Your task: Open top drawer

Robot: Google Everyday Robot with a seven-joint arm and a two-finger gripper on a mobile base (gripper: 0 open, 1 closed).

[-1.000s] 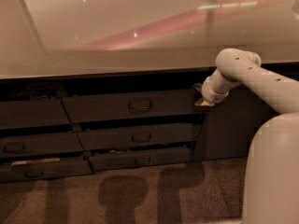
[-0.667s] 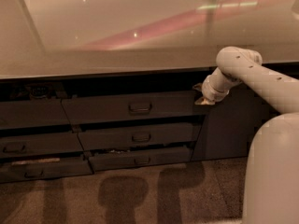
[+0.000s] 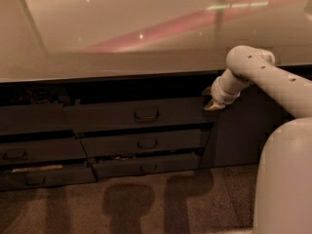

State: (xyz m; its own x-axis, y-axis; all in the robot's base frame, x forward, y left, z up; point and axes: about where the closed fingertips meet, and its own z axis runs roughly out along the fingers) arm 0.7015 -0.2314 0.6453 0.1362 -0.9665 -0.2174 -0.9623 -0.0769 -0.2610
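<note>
- White, smooth shell of the robot body (image 3: 286, 179) fills the near right corner; the arm (image 3: 273, 79) runs from it up and left toward the cabinet.
- Speckled floor (image 3: 146, 204) in front of the cabinet carries dark shadows.
- The lowest drawer (image 3: 122, 167) and the middle drawer (image 3: 117, 144) sit below the target, each with a small loop handle.
- The top drawer (image 3: 102, 116) is the wide dark grey front directly under the counter. Its handle (image 3: 146, 114) is centred, and a dark gap shows above the front.
- The gripper (image 3: 213, 104) is at the upper right corner of the top drawer front, well apart from the handle and beside the flat cabinet door (image 3: 239, 130). Whether it is open or closed cannot be told.
- The glossy countertop (image 3: 146, 33) lies behind and above, carrying pale reflections.
- Hazard, judged: the gripper is off the handle, so a pull from this corner may slip off the edge or rack the drawer sideways in its rails.
- Hazard, judged: a move left toward the handle may scrape the drawer front, or catch under the counter lip.
</note>
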